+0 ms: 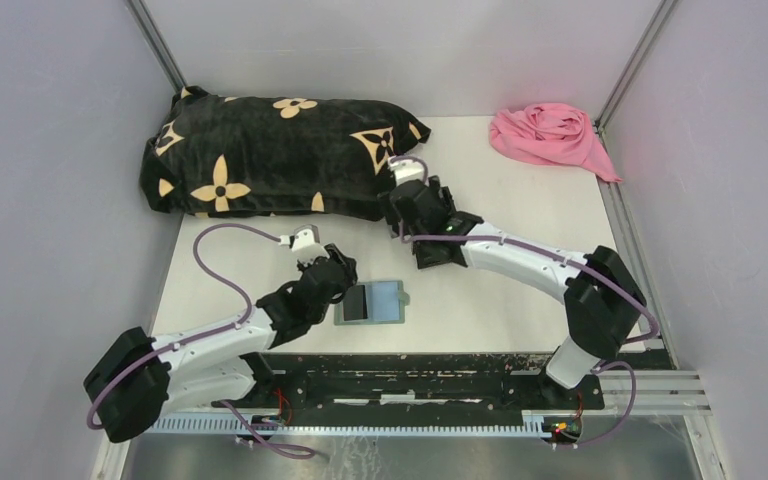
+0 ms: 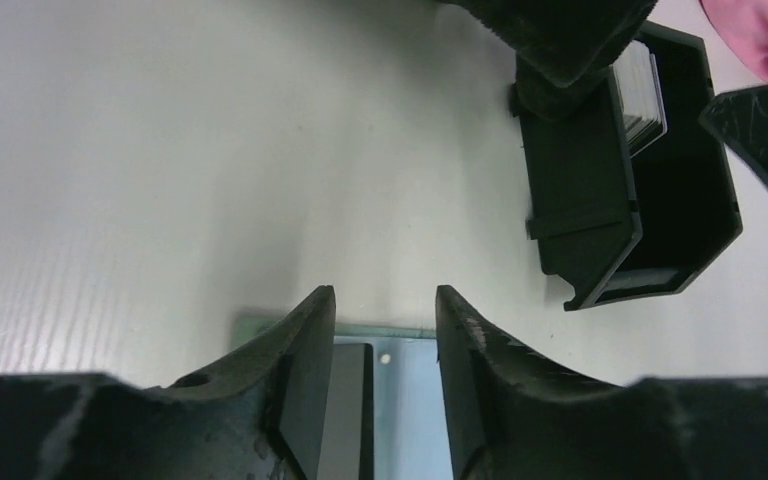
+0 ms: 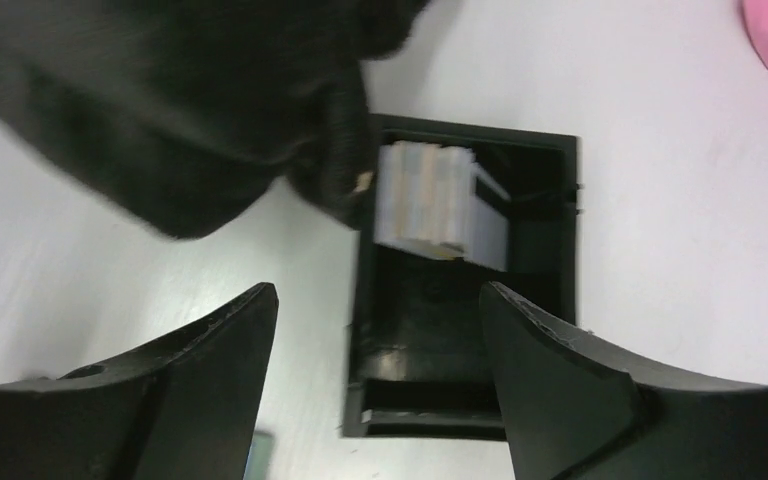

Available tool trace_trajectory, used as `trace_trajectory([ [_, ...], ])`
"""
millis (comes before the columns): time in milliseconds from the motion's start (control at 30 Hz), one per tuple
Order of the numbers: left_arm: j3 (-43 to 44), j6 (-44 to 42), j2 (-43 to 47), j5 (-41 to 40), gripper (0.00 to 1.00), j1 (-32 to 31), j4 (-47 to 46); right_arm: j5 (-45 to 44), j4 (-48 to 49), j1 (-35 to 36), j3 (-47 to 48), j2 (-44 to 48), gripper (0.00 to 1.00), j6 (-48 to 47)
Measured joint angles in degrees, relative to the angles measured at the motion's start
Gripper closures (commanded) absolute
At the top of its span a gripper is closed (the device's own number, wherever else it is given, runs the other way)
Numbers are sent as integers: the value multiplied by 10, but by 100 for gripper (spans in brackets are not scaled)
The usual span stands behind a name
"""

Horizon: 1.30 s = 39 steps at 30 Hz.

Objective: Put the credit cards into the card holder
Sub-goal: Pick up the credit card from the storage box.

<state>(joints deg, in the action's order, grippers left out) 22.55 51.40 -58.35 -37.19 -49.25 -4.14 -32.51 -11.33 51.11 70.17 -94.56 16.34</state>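
Observation:
The card holder (image 1: pixel 385 303) lies open and flat on the white table, with a sage-green rim (image 2: pixel 258 326) and a pale blue inside (image 2: pixel 405 400). A dark flat rectangle (image 2: pixel 348 410) covers its left half. My left gripper (image 1: pixel 348 286) hangs just over that half, jaws open (image 2: pixel 385 295), with nothing pinched between them. The credit cards (image 3: pixel 438 200) stand as a pale stack at the far end of a black open-topped box (image 3: pixel 460 400). They also show in the left wrist view, as cards (image 2: pixel 642 95). My right gripper (image 3: pixel 375 300) is wide open above the box (image 1: pixel 435 252), holding nothing.
A black pillow with tan flowers (image 1: pixel 280 155) lies at the back left, its edge (image 3: pixel 160 100) close to the box. A pink cloth (image 1: pixel 550 135) sits in the back right corner. Grey walls close in the table on both sides.

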Motion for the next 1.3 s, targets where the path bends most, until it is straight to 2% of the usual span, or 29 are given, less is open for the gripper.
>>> trace_trajectory([
  [100, 14, -17, -31, 15, 42, 0, -23, 32, -7, -56, 0, -1, 25, 1],
  [300, 38, -40, -92, 51, 43, 1, -58, 108, -29, -127, 27, -38, 35, 1],
  [600, 61, -44, -168, 92, 45, 17, -115, 241, -30, -193, 47, -101, 38, 19],
  [1000, 157, -50, -321, 167, 46, 33, -181, 368, -24, -257, 67, -138, 38, 63],
  [1300, 196, -54, -380, 216, 48, 46, -221, 448, 5, -281, 56, -148, 49, 119],
])
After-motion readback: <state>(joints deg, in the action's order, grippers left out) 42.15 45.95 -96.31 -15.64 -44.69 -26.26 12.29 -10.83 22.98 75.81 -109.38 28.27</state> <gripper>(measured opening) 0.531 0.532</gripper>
